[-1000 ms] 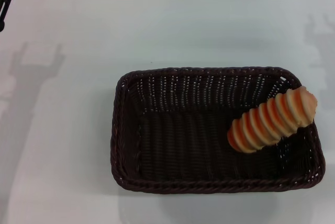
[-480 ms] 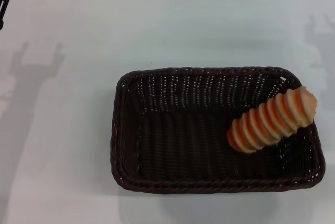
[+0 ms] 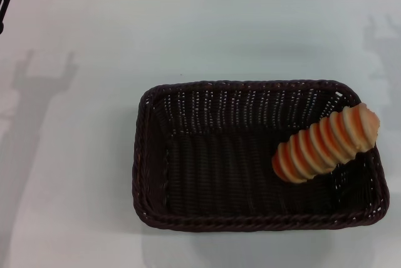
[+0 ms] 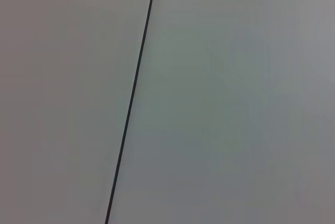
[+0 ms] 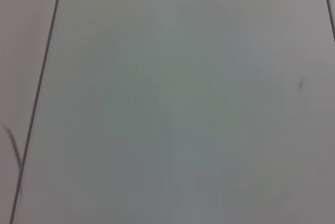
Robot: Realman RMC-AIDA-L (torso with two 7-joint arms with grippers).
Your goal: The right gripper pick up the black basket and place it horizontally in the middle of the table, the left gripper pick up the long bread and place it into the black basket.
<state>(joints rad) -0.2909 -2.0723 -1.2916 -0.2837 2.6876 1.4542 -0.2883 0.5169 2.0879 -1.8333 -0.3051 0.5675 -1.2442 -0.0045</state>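
The surface (image 3: pixel 88 174) is one plain white top, and it carries very little. One basket (image 3: pixel 150 155) sits on it with its long side running across, somewhat toward four o'clock of the middle of what the head view takes in; I judge that lie to be the horizontal placement the task asks for, though it looks a bit off centre from here.

One bread (image 3: pixel 326 144) lies inside the basket at its three o'clock end. It is tilted: the low end rests on the basket floor and the high end leans up against the side wall, poking just over the rim toward two o'clock. My guess is that it was let go close to that wall and propped itself there and did not settle flat. It is in the basket all the same, so both parts of the job look done to me.

Of the arms, only one dark scrap shows, at the ten o'clock edge of the head view, and it is most likely the left gripper (image 3: pixel 4 5), pulled well clear of the basket. How its jaws stand I cannot tell from that sliver. The right gripper is nowhere to be seen, and both wrist views show only blank pale panels with thin dark seams.
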